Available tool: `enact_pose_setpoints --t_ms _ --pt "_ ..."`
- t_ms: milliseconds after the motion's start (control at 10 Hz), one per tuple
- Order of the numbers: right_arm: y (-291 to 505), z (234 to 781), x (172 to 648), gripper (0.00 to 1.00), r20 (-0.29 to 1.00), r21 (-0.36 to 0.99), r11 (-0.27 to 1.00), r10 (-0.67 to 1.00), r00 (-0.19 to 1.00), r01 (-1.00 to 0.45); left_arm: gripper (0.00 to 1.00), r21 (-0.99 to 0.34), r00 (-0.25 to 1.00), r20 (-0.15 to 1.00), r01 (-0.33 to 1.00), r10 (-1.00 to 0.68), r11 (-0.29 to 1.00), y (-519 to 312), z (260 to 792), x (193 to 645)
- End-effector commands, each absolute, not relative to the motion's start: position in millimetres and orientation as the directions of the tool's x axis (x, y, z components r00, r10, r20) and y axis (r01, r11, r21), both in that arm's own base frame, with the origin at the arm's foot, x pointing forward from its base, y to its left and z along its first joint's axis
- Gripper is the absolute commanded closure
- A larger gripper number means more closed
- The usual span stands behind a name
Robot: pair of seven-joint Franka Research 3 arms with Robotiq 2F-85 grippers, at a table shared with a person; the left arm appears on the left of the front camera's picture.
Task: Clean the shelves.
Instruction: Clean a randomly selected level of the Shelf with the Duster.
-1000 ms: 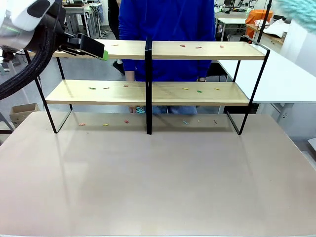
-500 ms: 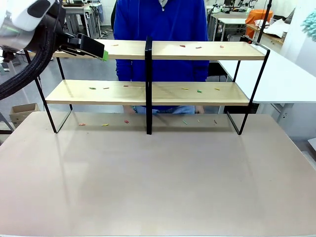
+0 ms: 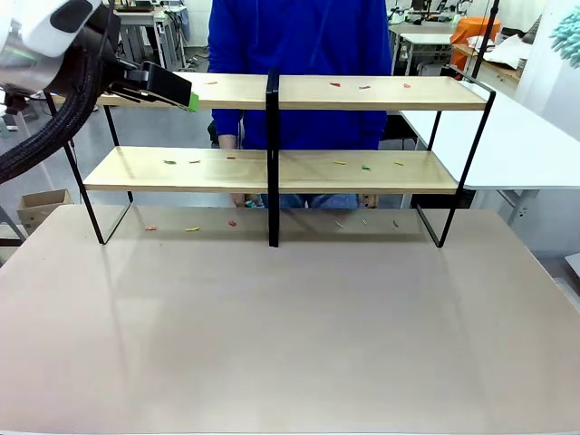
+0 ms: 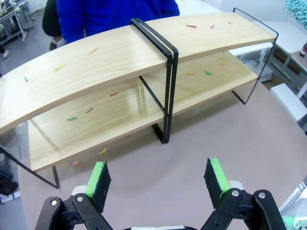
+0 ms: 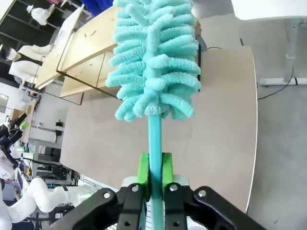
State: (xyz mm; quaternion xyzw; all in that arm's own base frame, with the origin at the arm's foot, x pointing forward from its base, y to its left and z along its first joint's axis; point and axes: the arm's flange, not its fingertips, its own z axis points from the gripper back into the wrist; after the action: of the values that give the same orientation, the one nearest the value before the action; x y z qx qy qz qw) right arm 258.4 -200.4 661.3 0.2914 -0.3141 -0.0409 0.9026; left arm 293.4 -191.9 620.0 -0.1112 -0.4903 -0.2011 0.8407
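The big beige-brown tabletop (image 3: pixel 290 335) is taking up the whole near ground, and the shelves (image 3: pixel 362 170) are standing across its far edge: two light wooden boards, one over the other, on a thin black frame with a black centre post. Behind the rack a person in a blue top (image 3: pixel 299 36) is standing. A white table (image 3: pixel 507 136) is sitting off to the right of the rack.

The left arm is coming in high from the left, and the left gripper (image 3: pixel 186 98) is hanging level with the left end of the top board, on the robot's side. From its wrist, the green pads (image 4: pixel 99 177) are standing wide apart with nothing between them, and the rack is lying well beyond them.

Over on the right, a fluffy teal duster (image 5: pixel 153 62) is pointing up and away from the right gripper (image 5: pixel 154 175), whose jaws are clamping tight on its teal handle (image 5: pixel 154 139). In the front view, the duster's head is just peeking in at the top right corner.

Tiny coloured scraps are lying scattered on the top board (image 3: pixel 335 84), on the lower board (image 3: pixel 366 168), and on the tabletop under the rack (image 3: pixel 231 223).
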Motion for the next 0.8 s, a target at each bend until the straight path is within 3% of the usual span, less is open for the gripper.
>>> enact_pose_setpoints --t_ms 0,300,400,500,700 --pt "-201.5 666.9 260.0 1.0 0.536 0.58 0.807 -0.279 0.797 -0.108 0.0 0.01 0.437 0.87 0.446 -0.227 0.895 -191.0 619.5 293.4" --pt "-201.5 666.9 260.0 1.0 0.536 0.58 0.807 -0.279 0.797 -0.108 0.0 0.01 0.437 0.87 0.446 -0.227 0.895 -191.0 619.5 293.4" --pt "-200.6 661.2 258.3 0.88 0.543 0.553 0.826 -0.258 0.799 -0.109 0.0 0.01 0.437 0.87 0.446 -0.227 0.895 -191.0 619.5 293.4" --pt "-170.6 656.8 226.2 0.88 0.552 0.422 0.869 -0.023 0.833 -0.256 0.0 0.01 0.437 0.87 0.446 -0.227 0.895 -191.0 619.5 293.4" --pt "-104.3 615.1 206.8 0.88 0.391 0.371 0.817 0.293 0.872 -0.441 0.0 0.01 0.437 0.87 0.446 -0.227 0.895 -191.0 619.5 293.4"
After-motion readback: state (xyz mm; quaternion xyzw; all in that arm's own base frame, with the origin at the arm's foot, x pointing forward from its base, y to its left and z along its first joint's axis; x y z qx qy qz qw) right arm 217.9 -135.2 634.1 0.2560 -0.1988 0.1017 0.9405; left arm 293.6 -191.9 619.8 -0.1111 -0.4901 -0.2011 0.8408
